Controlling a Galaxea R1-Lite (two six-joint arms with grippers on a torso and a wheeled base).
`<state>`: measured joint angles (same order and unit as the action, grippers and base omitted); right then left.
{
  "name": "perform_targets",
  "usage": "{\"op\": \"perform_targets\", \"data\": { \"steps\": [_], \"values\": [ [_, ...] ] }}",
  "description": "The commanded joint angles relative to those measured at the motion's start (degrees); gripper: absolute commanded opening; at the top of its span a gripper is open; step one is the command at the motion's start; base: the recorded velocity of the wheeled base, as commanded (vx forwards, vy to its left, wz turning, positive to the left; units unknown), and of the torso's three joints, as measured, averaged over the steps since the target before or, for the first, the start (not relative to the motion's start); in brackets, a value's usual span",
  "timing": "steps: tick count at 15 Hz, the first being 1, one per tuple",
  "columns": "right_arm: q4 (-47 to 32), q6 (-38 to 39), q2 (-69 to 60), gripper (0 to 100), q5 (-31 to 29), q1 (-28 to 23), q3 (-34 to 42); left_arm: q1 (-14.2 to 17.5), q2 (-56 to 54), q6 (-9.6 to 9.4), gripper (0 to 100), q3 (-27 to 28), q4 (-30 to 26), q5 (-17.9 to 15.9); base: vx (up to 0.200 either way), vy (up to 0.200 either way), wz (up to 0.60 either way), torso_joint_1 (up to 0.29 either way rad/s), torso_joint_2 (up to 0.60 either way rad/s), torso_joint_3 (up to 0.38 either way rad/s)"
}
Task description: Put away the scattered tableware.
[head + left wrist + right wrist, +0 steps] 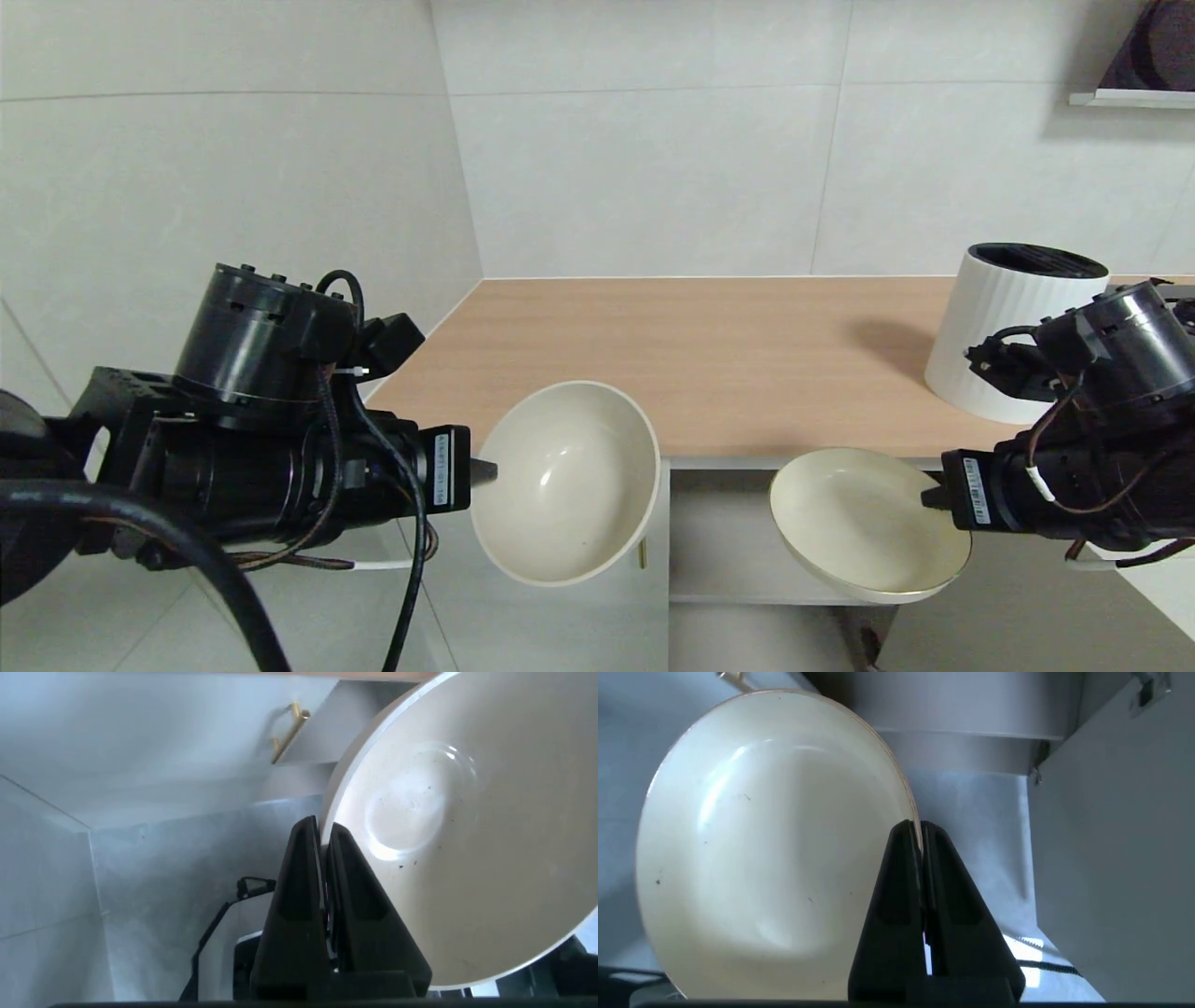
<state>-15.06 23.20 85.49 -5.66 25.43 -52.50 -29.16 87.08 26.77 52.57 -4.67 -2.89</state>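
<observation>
My left gripper (485,473) is shut on the rim of a cream bowl (565,483), held tilted in the air just off the front edge of the wooden counter (691,345). The left wrist view shows the black fingers (301,873) pinching the bowl (467,831) by its edge. My right gripper (932,497) is shut on the rim of a shallow cream plate (864,523), held below counter level to the right of the bowl. Close up, that plate (775,831) sits clamped between the right fingers (904,882).
A white ribbed cylindrical container (1013,327) stands on the counter at the right. Below the counter edge is a white cabinet door with a small gold handle (642,553) and an open recess (719,541). Tiled walls close in the left and back.
</observation>
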Motion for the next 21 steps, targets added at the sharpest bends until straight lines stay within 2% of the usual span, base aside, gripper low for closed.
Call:
{"op": "perform_targets", "data": {
  "steps": [1, 7, 15, 21],
  "values": [
    [0.11, 0.00, 0.99, 0, -0.06, 0.06, 0.03, -0.02, 0.29, 0.04, 0, 0.08, 0.01, -0.10, 0.000, 0.000, 0.00, 0.000, 0.00, 0.000],
    [3.10, 0.00, 2.49, 0, -0.14, -1.26, 1.26, 0.07, 1.43, 0.12, 0, -0.01, -0.08, -0.10, 0.000, 0.000, 0.00, -0.016, 0.03, 0.022],
    [3.10, 0.00, 2.84, 0, -0.14, -1.26, 1.26, 0.07, 1.78, -0.05, 0, -0.27, -0.08, -0.10, 0.000, 0.000, 0.00, -0.186, 0.46, 0.264],
    [3.10, -0.08, 3.10, 0, -0.14, -1.26, 1.26, 0.07, 1.87, -0.05, 0, -0.27, -0.08, -0.10, 0.000, 0.000, 0.00, -0.035, 0.10, 0.058]
  ]
}}
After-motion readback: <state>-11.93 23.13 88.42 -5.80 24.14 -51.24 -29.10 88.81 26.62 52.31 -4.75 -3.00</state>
